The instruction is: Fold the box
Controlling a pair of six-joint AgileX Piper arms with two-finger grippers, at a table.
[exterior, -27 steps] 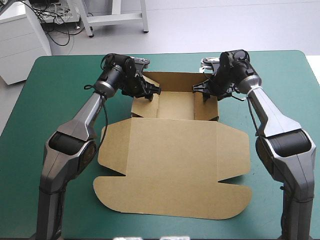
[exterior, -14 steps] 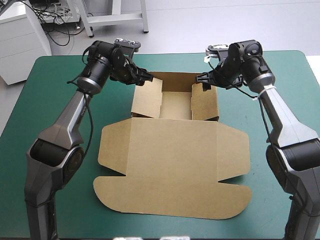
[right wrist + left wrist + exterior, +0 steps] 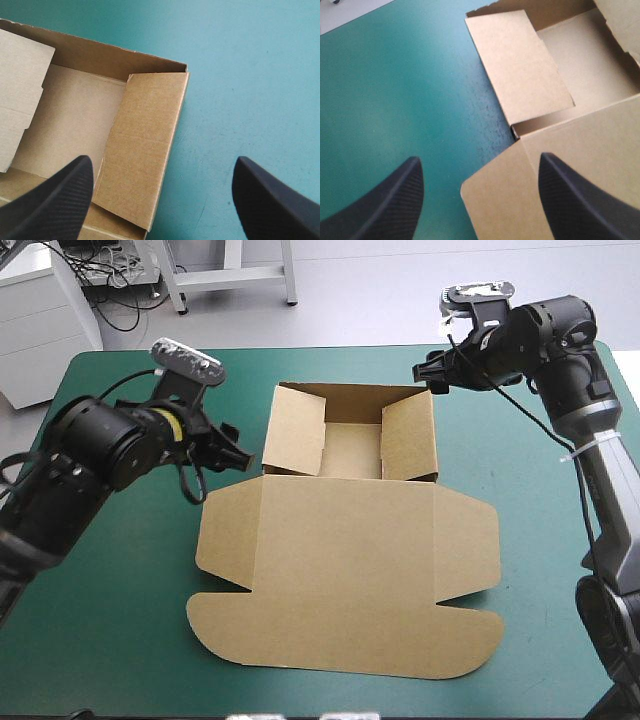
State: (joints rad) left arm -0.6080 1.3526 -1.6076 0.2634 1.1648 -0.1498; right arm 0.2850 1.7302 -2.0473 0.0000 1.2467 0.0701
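The brown box lies mid-table, its lid flat toward the front. At its far end stands an open tray with raised walls. The left side wall and right side wall lean slightly inward. My left gripper hovers open just left of the tray's front left corner, holding nothing. In the left wrist view the left gripper hangs over the lid's corner. My right gripper is open above the tray's far right corner. In the right wrist view the right gripper straddles the right wall.
Teal-green cover stretches on both sides of the box and in front of the lid's rounded front flap. The table's far edge runs just behind the tray.
Both grippers have left the tray's side walls. The left arm swung out to the left and toward the front; the right arm rose and moved right. The walls stay raised.
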